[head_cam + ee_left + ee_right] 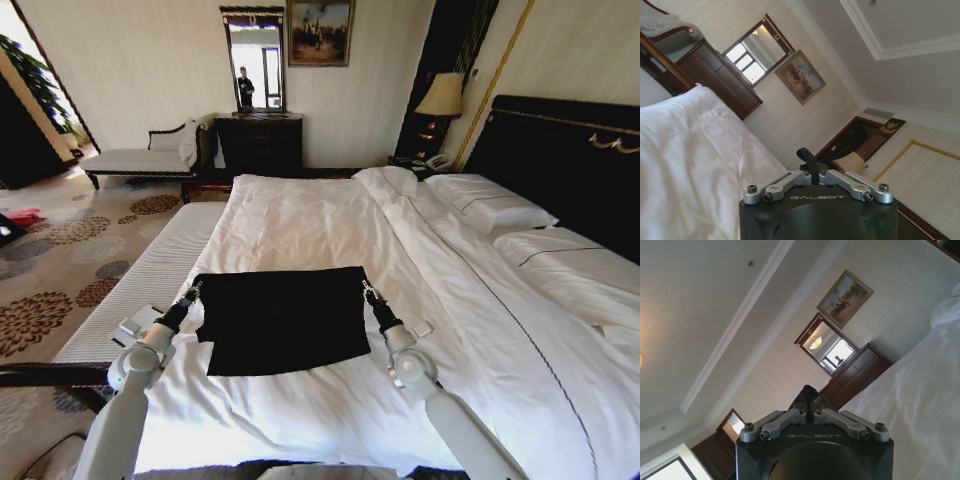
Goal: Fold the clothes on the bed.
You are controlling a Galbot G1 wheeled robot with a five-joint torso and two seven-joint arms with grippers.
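The clothes, a black T-shirt (283, 318), hang as a rough rectangle over the white duvet of the bed (300, 215), near its foot. My left gripper (192, 294) is shut on the shirt's top left corner, and my right gripper (369, 292) is shut on its top right corner. In the left wrist view a tuft of black cloth (806, 156) sticks out above the closed left gripper (814, 175). The right wrist view shows the same: black cloth (807, 393) pinched in the closed right gripper (807, 413).
White pillows (490, 205) and a dark headboard (570, 160) are on the right. A pale chaise bench (140, 158), a dark dresser (260, 140) with a mirror and a bedside lamp (440, 98) stand along the far wall. Patterned carpet (60, 250) lies to the left.
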